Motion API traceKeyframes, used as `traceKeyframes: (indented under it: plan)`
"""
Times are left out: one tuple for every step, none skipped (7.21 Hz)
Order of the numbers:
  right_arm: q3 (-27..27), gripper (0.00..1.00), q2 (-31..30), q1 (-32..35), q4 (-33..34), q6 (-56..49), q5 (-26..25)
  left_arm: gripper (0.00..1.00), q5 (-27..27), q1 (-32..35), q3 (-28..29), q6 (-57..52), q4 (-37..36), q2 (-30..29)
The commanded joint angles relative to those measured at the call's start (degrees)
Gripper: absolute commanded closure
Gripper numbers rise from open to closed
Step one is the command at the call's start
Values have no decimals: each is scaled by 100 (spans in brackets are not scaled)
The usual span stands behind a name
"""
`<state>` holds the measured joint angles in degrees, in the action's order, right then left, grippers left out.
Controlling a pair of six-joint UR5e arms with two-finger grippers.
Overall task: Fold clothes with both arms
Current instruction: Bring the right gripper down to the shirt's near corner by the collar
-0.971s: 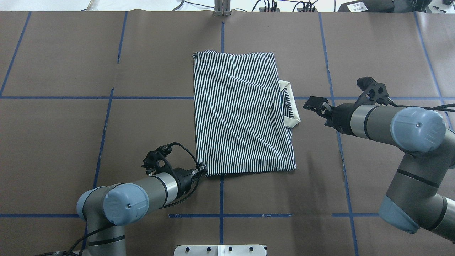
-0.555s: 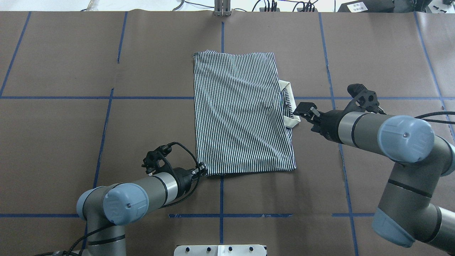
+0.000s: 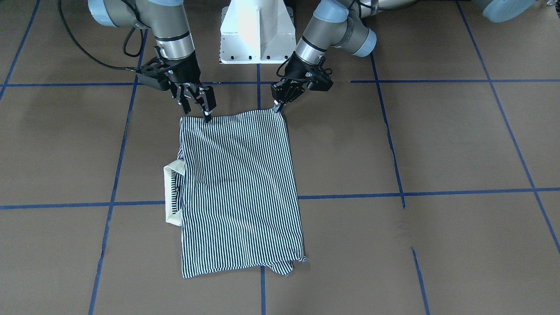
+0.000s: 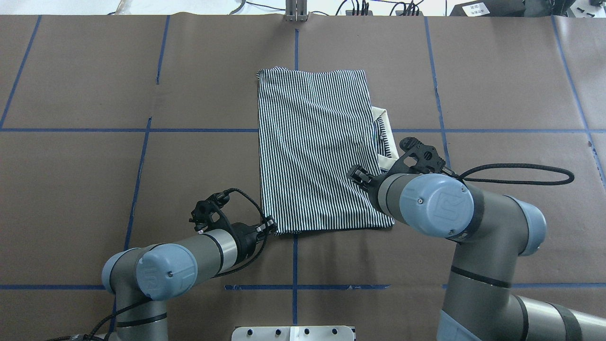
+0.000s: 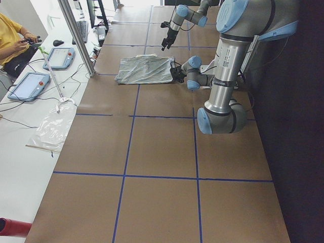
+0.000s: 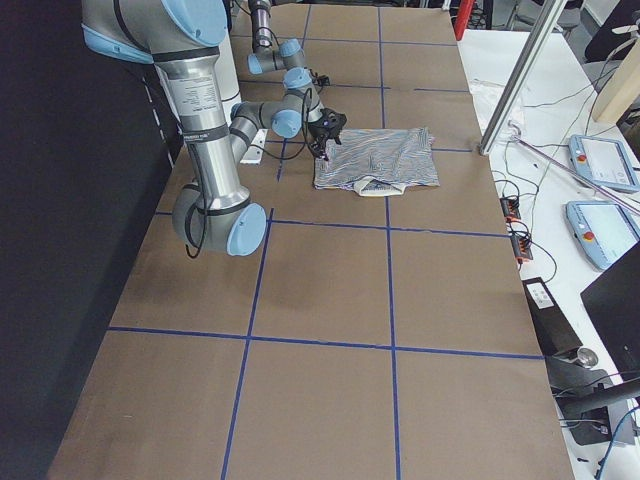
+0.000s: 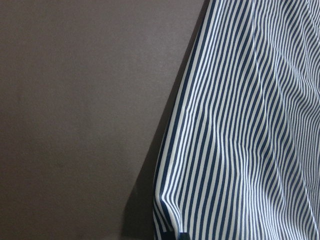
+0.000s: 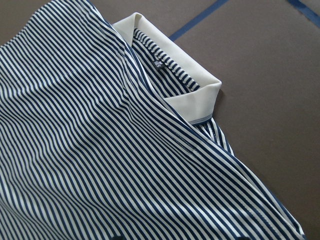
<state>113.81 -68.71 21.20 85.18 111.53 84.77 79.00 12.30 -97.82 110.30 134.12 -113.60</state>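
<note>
1. Lying flat on the brown table (image 4: 94,189), near its middle, the striped polo shirt (image 4: 317,151) is folded into a long rectangle. One short edge is toward the robot and the other is away from it.
2. The cream collar (image 4: 387,142) sticks out from the long edge on the robot's right side. In the right wrist view it stands open, and striped cloth shows inside it.
3. At the far short edge, the front-facing view shows a lower layer of cloth that peeks out under one corner.
4. The left gripper (image 3: 278,106) is low at the near corner of the shirt on the robot's left side. Its jaws are pressed together on this corner, and in the left wrist view the cloth puckers a little there.
5. The right gripper (image 3: 197,110) hangs above the near part of the shirt on the robot's right side, nearer to the robot than the collar. Its jaws stand apart and hold nothing. The right wrist view shows the two tips wide from each other at its lower border, with striped cloth below them.
6. The black cable (image 4: 521,173) of the right arm makes a long loop over the table.
7. Blue tape lines (image 4: 137,189) divide the table into squares, and the shirt covers one crossing of them.
8. The white base (image 3: 257,30) stands between the two arms.
</note>
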Motion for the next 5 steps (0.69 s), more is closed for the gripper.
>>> traceKeyframes:
  plan:
    - [-384,26,130,-169,122,246,-93,100,-8,0,-26,0,0,-4]
    - [-482,26,121,-230,121,237,-93,100,1,0,-26,0,9,-13]
    - [-570,26,112,-257,130,202,-84,100,1,0,-26,0,9,-21]
    - [-632,26,104,-318,139,202,-75,100,-8,0,-26,9,9,-13]
    - [-745,26,112,-336,130,202,-84,100,1,0,-18,9,9,-13]
